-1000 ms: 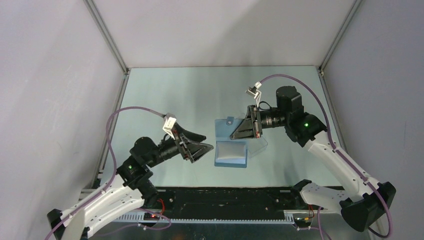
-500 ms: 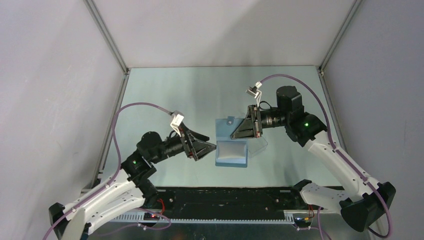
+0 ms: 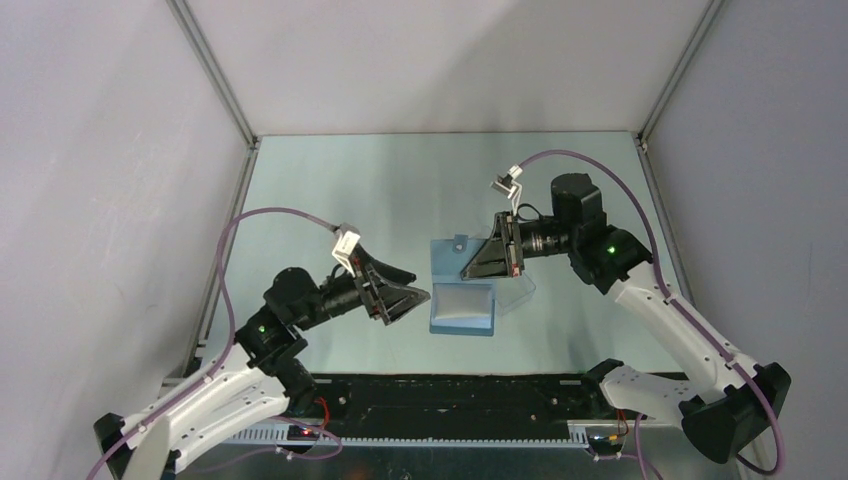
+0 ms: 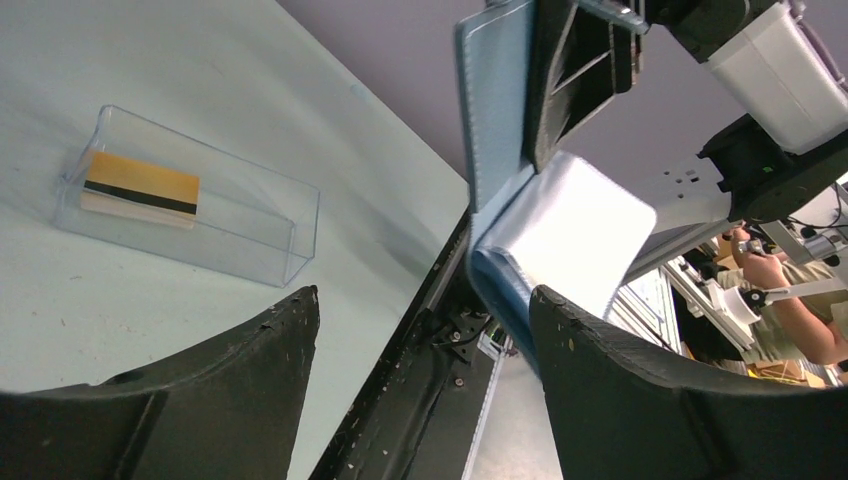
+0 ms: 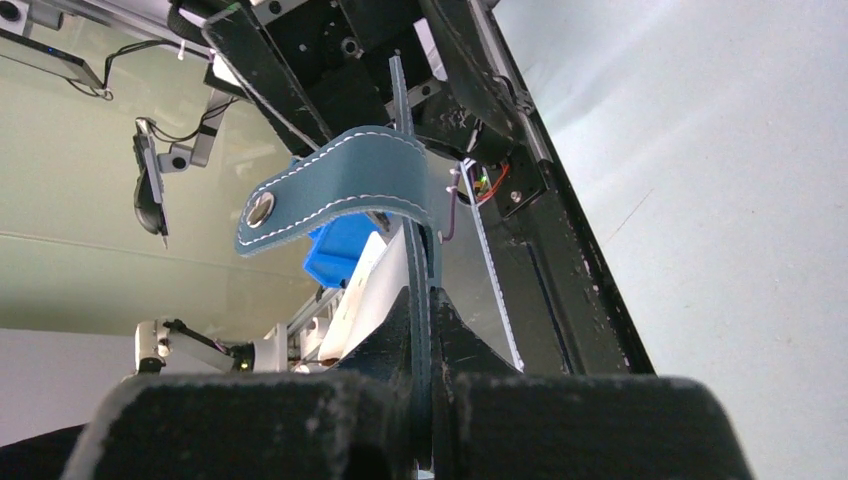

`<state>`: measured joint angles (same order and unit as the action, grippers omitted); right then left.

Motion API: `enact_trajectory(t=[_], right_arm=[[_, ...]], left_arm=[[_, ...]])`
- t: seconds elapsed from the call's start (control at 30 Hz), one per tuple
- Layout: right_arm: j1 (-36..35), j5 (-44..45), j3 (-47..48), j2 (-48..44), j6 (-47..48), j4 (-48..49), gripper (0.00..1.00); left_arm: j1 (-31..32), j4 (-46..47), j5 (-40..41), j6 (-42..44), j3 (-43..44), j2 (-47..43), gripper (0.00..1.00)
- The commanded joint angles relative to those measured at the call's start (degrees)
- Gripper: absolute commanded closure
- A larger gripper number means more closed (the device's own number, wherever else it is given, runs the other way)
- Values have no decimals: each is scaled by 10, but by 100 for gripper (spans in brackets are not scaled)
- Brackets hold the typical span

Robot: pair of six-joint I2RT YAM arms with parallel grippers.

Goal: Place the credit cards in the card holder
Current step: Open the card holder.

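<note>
- Your left gripper [image 4: 422,297] has its jaws spread wide, with nothing between them.
- Your right gripper [image 5: 420,320] is clamped tight on one flap of the card holder [image 3: 462,308]. The flap shows edge-on between its fingers in the right wrist view.
- The holder's clasp tab [image 5: 340,185] curls over just beyond the right fingertips, its snap showing.
- The holder hangs open. From your left gripper, the pinched flap stands upright straight ahead. The paler inner half spreads out towards the left gripper's right finger [image 4: 620,380], close to it but apart.
- The holder's lower half does not rest on the table [image 3: 350,190].
- One credit card [image 4: 140,186], orange-gold with a black stripe, lies flat inside a clear plastic box [image 4: 200,215].
- The box sits ahead of your left gripper, off to the side of its left finger, well apart from it.
- In the top view the box lies below your right gripper.
</note>
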<state>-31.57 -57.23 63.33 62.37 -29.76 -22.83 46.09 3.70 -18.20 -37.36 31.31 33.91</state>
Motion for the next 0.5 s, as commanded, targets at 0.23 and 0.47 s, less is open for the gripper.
enact_trajectory(t=[0.23, 0.47], right_arm=[[2, 7, -9, 3, -22, 25, 100], [7, 10, -9, 6, -37, 31, 100]], left_arm=[[1, 9, -15, 12, 28, -8, 19], [11, 10, -23, 17, 30, 22, 20]])
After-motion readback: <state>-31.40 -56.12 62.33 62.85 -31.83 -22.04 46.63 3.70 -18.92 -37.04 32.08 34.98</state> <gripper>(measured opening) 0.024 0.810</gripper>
